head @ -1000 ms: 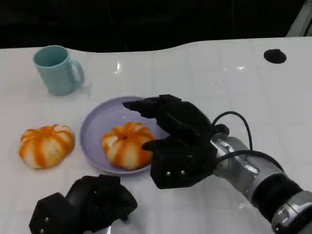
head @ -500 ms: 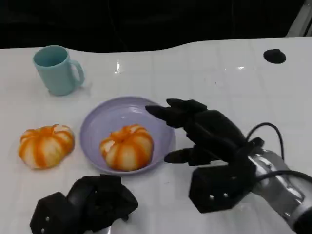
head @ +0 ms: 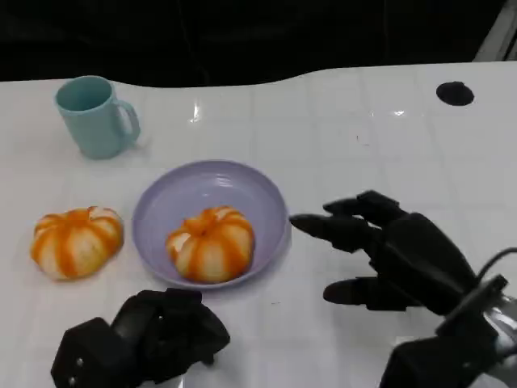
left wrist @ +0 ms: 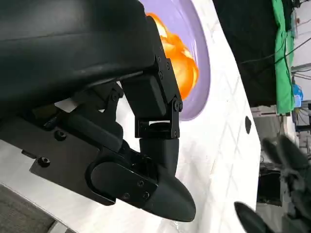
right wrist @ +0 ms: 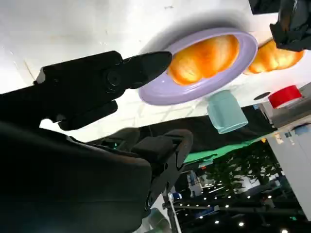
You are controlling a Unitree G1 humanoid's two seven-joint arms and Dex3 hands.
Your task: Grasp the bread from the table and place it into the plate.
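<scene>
A round orange-and-white striped bread is seen lying in the purple plate near the middle of the white table, toward the plate's near side. A second bread of the same kind is set on the table just beside the plate, on the robot's left. A light blue mug is stood upright farther back on that side, well apart from the plate.

The right hand is held above the table to the right of the plate, released, with its fingers spread apart and pointed toward the plate rim without touching it; nothing is gripped in it. The left hand is kept low at the near edge, in front of the plate, its fingers curled in on nothing.

In the right wrist view, the bread is shown resting inside the plate, past the fingertips.
</scene>
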